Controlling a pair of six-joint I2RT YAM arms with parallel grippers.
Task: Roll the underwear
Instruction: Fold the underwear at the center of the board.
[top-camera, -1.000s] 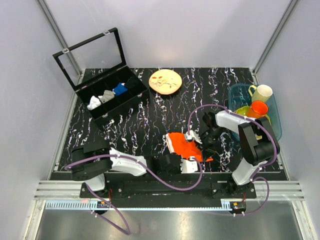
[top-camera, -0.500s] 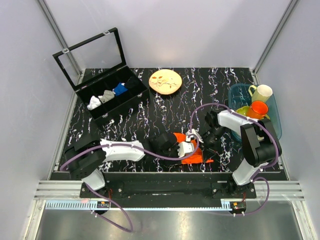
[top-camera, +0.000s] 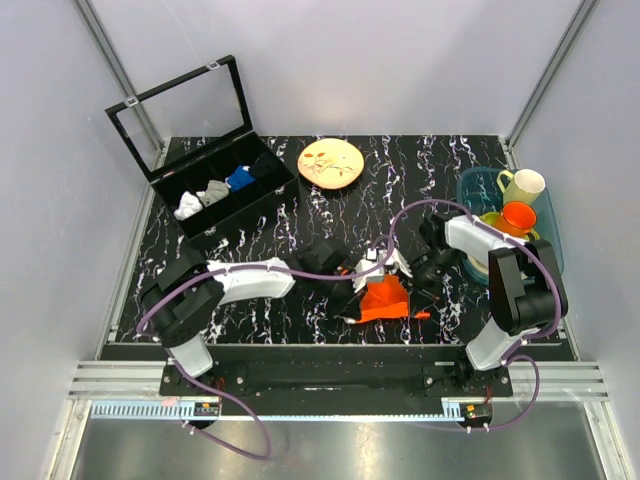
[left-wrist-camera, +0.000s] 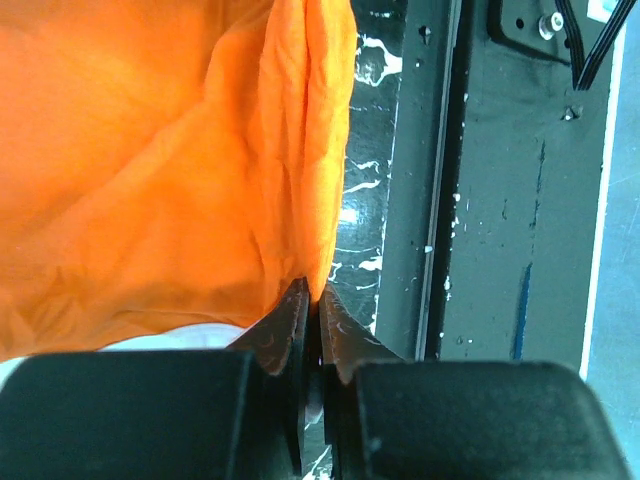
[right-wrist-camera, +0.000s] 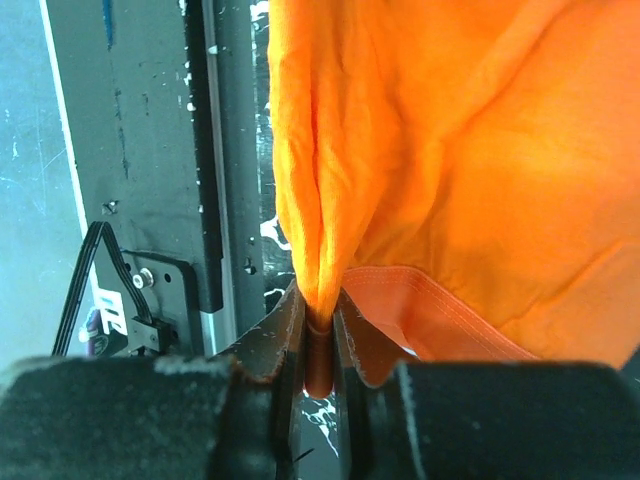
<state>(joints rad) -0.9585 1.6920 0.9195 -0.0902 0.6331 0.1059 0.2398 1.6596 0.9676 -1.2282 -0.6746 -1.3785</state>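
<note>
Obs: underwear (top-camera: 383, 298) sits at the near-centre of the black marbled table (top-camera: 280, 250), bunched into a tent between the 2 arms. Its lower part appears to rest on the surface; contact cannot be confirmed.

Left gripper (left-wrist-camera: 311, 300): jaws all but closed, pinching 1 thin fold of the orange fabric at the tips.

Right gripper (right-wrist-camera: 320, 325): jaws narrowly parted, clamped on a thicker gathered fold, with a hemmed edge just beside it.

Judgement: step in hand looks like a 2-point lift to fold the near edge over, away from the front.

Notes for doing it well:
- Carry the 2 pinches over at equal height, so the cloth folds without twisting.
- Lift the near edge first, then lay it over the rest.
- Both holds are at the fingertips, so the thin left pinch could slip. Move slowly and avoid jerks.
- Release only once the fold lies flat.
</note>
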